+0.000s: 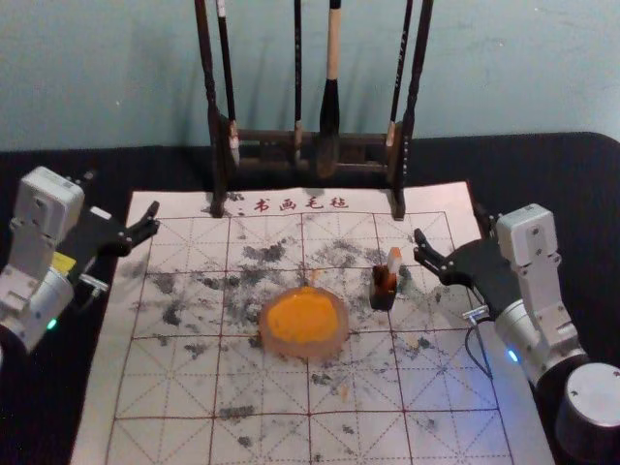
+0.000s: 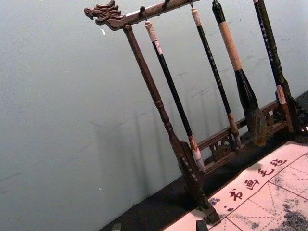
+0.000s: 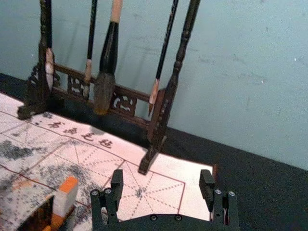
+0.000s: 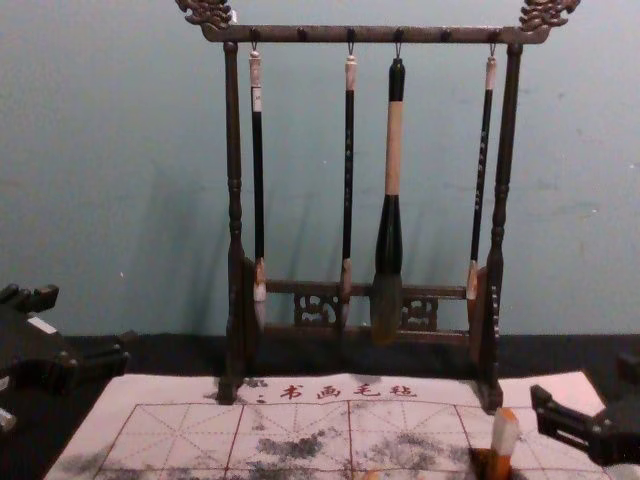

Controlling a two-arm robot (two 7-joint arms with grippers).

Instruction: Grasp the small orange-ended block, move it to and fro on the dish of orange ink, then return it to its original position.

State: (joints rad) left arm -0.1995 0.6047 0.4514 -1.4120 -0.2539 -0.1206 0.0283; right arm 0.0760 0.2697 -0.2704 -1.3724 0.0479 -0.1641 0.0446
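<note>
Left gripper point(image 1: 122, 192) and right gripper point(image 1: 452, 229) hover by the mat's point(image 1: 465, 199) left and right edges, fingers wide apart, empty; block point(image 1: 393, 259) stands upright.

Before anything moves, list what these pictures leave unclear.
- Lower end of the block: head view, hidden by the dark holder.
- Top of the rack: head view, cut off by upper edge.
- Left gripper: left wrist view, mostly below lower edge.
- Lettering on a brush: chest view, too small.

You look down on the mat point(image 1: 97, 426) from the head, straight at the brush rack point(image 4: 370, 34) from the lower chest; both wrist views share that rack, aslant.
</note>
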